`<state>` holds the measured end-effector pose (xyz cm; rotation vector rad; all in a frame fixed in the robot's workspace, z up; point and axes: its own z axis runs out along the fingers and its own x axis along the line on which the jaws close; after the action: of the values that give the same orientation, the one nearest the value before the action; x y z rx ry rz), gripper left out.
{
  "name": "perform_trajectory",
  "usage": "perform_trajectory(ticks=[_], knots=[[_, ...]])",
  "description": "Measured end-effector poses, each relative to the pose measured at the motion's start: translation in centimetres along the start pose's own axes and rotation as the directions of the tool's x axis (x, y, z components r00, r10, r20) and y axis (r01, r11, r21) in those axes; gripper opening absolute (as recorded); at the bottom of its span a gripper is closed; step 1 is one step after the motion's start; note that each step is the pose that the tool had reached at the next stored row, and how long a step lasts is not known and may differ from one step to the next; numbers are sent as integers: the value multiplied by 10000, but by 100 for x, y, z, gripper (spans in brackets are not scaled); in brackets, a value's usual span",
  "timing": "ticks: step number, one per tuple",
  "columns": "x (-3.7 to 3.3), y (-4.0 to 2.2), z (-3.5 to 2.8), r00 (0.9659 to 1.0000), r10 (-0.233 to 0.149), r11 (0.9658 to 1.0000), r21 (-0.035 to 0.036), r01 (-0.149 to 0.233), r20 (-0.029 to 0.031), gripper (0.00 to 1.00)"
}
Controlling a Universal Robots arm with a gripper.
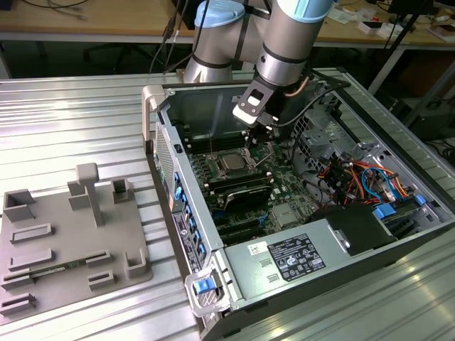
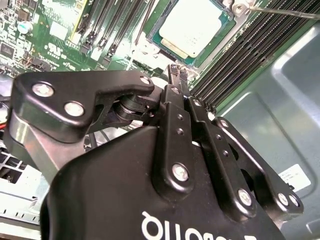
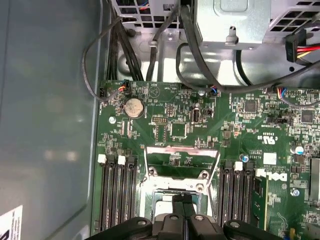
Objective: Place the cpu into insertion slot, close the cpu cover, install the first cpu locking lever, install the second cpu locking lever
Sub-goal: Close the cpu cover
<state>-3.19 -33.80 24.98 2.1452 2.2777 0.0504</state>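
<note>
The cpu [image 2: 192, 25], silver-grey on top, lies flat in its socket on the green motherboard [image 3: 240, 150], and it also shows in the exterior view [image 1: 231, 162]. The cpu cover [image 3: 181, 150], a thin silver frame, stands raised on its hinge at the socket's far side. My gripper [image 2: 176, 72] hangs just above the socket's edge beside the cpu, with its black fingers pressed together and nothing between them. In the first wrist view my gripper [image 3: 183, 202] sits over the cpu's near edge. A thin wire locking lever [image 2: 282, 10] runs along one side of the socket.
Everything sits inside an open computer case [image 1: 153, 106]. Memory slots [image 3: 117, 195] flank the socket on both sides. Black cables [image 3: 150, 45] and a metal drive cage [image 3: 235, 25] crowd the far end. A grey fixture plate [image 1: 64, 241] lies outside at the exterior view's left.
</note>
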Motion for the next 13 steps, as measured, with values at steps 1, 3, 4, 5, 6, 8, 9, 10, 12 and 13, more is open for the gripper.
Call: perform_trajectory(ticks=[1,3,4,5,6,8,9,10,12,13], knots=[[1,2,-1,10000,2,10000,-1,-2,-1,11],[1,4,-13,10000,2,10000,0,-2,4,11],[1,5,-29,10000,1,10000,1,-1,10,11],[1,6,-43,10000,0,10000,1,0,17,11],[1,6,-54,10000,-1,10000,1,1,20,11],[2,8,-100,10000,-3,10000,3,3,35,11],[2,8,-117,10000,-2,10000,2,2,39,11],[2,9,-132,10000,-2,10000,3,2,45,11],[2,16,-153,10000,-1,10000,2,1,56,11],[1,27,-153,10000,-1,10000,2,1,57,11]])
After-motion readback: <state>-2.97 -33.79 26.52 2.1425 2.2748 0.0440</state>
